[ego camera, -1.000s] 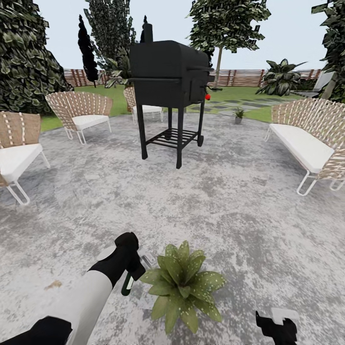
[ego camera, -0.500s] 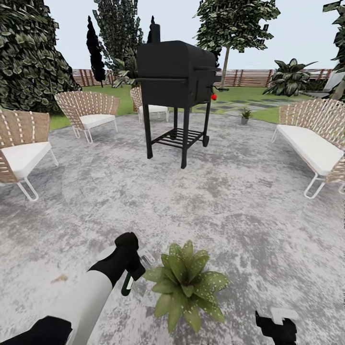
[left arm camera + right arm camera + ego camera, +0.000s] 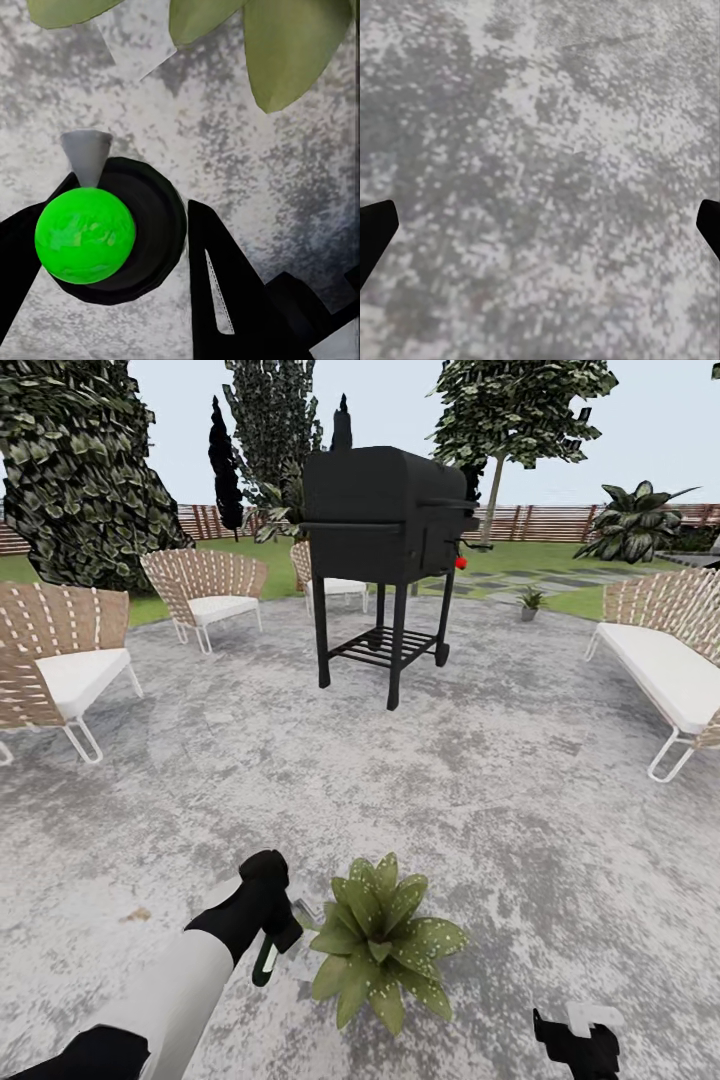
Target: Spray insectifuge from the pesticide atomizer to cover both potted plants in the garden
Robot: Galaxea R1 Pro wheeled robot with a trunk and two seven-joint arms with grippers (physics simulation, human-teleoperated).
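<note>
Pot, likely under the potted plant (image 3: 381,940) leaves; left gripper (image 3: 275,932) grips atomizer (image 3: 266,962).

The left tool (image 3: 272,932) hides most of the slim dark green atomizer bottle (image 3: 266,963), the right tool (image 3: 578,1044) is cut by the bottom edge, and the small distant potted plant (image 3: 529,601) is too small to make out.
</note>
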